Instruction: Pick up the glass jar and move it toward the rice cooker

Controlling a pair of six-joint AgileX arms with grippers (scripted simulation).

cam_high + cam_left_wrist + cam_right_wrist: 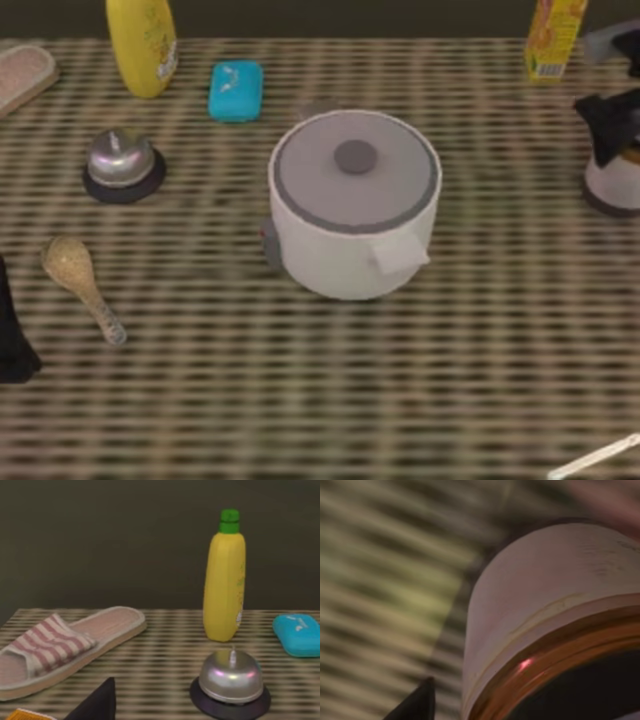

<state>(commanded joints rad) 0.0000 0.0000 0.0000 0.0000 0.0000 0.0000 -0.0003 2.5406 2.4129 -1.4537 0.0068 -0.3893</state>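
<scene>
White-labelled small round glass jar with brown-orange band and dark lid: stood upright, long axis vertical, at the bench's right edge, directly beneath the right gripper. Jaw state cannot be told. Large white cylindrical rice cooker is placed mid-bench. Left arm is parked at left.

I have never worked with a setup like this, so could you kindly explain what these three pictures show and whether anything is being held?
These show two AgileX arms at a table. One picture looks down from above; the others come from cameras on each wrist. The right pincer is over the glass jar at the table's right edge; whether it grips it, I cannot tell. The right wrist view shows that jar close up. The rice cooker stands mid-table. The left arm is parked at the left edge. Also present: yellow bottle, bell, slipper, spoon.
</scene>
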